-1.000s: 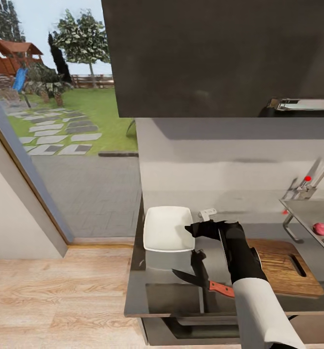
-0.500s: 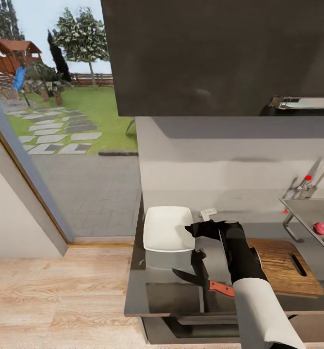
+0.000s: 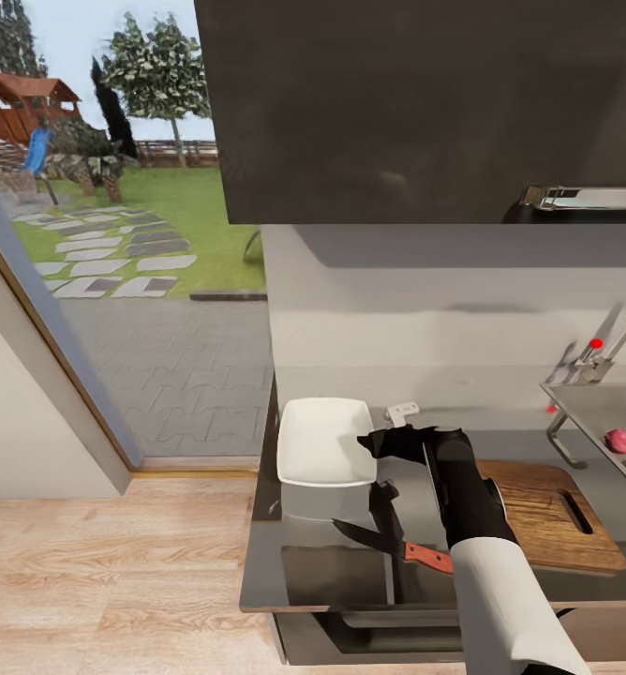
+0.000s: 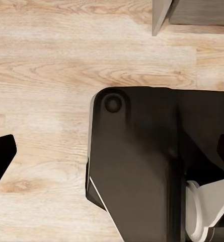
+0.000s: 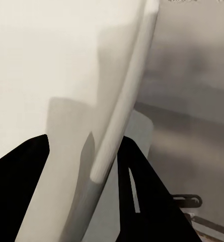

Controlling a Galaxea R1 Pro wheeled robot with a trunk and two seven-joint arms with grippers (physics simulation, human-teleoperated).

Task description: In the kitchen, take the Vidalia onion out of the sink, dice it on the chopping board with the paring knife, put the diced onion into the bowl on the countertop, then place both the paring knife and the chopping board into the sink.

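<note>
From the head camera we see the right gripper [image 3: 367, 444] reaching over the reflective dark grey countertop [image 3: 322, 572], its black fingers straddling the near right rim of the shallow white square bowl [image 3: 320, 439]. The right wrist camera shows the bowl's rim [image 5: 123, 108] running between the two dark fingers [image 5: 16, 191], which stand spread apart. The paring knife with dark blade and orange-red handle [image 3: 397, 547] lies on the countertop in front of the bowl. The brown wooden chopping board [image 3: 552, 511] rests to the right, partly behind the arm. The reddish onion [image 3: 620, 440] sits in the matt grey sink [image 3: 585, 408]. We cannot tell the left gripper's [image 4: 112, 151] state; its wrist camera shows light wood floor [image 4: 51, 60].
</note>
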